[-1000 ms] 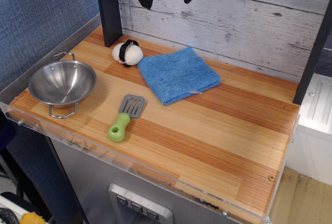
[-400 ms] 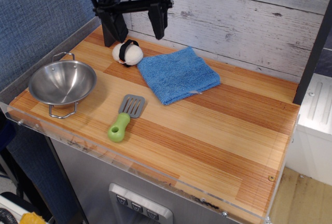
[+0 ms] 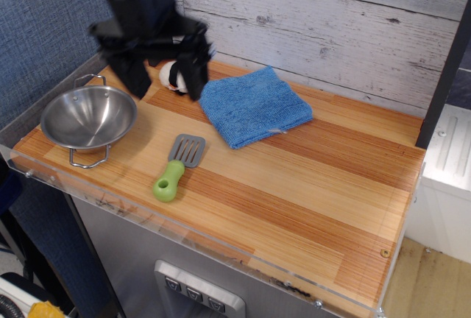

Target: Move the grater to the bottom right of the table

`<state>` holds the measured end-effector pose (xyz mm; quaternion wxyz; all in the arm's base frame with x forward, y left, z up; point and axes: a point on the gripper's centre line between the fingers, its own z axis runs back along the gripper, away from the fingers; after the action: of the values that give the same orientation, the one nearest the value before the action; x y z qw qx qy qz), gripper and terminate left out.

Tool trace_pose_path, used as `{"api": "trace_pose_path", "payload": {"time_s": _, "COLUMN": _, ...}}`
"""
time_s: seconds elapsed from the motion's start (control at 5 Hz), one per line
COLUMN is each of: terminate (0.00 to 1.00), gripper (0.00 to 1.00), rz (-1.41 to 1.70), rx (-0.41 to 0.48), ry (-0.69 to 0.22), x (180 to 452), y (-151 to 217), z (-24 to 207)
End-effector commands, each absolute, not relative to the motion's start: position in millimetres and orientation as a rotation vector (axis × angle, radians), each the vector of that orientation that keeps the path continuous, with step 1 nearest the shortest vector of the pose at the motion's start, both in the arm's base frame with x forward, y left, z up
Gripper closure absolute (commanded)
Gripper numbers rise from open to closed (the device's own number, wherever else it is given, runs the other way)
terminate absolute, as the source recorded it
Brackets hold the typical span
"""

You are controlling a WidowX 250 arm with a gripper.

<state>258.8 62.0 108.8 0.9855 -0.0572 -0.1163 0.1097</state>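
Hovering my gripper (image 3: 163, 82) above the table (image 3: 309, 185), jaws spread apart and empty.
I see the grater (image 3: 177, 165) lying flat near the front left edge, between the steel bowl (image 3: 88, 117) and blue cloth (image 3: 253, 106).

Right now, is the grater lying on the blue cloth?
No, the grater lies on the bare table, apart from the blue cloth.

Tool (image 3: 163, 82) spread wide above the table (image 3: 309, 185) — grater (image 3: 177, 165) lies untouched.
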Motion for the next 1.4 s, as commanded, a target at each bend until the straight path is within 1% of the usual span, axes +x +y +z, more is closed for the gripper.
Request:
{"api": "trace_pose_path", "payload": {"time_s": 0.0, "terminate": 0.00, "gripper": 0.00, "rz": 0.247, "rx": -0.090, "ry": -0.265, "x": 252, "y": 74, "z": 87}}
{"api": "trace_pose_path", "payload": {"time_s": 0.2, "terminate": 0.00, "gripper": 0.00, "rz": 0.248, "rx": -0.068, "ry": -0.237, "x": 251, "y": 75, "z": 63}}
{"api": "trace_pose_path", "payload": {"time_s": 0.4, "terminate": 0.00, "gripper": 0.00, "rz": 0.234, "rx": -0.044, "ry": -0.215, "x": 250, "y": 72, "z": 45}}
{"api": "trace_pose_path", "payload": {"time_s": 0.6, "terminate": 0.00, "gripper": 0.00, "rz": 0.235, "rx": -0.052, "ry": -0.203, "x": 248, "y": 69, "z": 30}}
{"api": "trace_pose_path", "payload": {"time_s": 0.8, "terminate": 0.00, "gripper": 0.00, "rz": 0.227, "rx": -0.067, "ry": -0.191, "x": 245, "y": 59, "z": 19}}
{"api": "trace_pose_path", "payload": {"time_s": 1.0, "terminate": 0.00, "gripper": 0.00, "rz": 0.220, "rx": -0.061, "ry": -0.192, "x": 242, "y": 58, "z": 14}}
{"api": "trace_pose_path", "payload": {"time_s": 1.2, "terminate": 0.00, "gripper": 1.00, "rz": 0.229, "rx": -0.048, "ry": -0.208, "x": 237, "y": 60, "z": 13}}
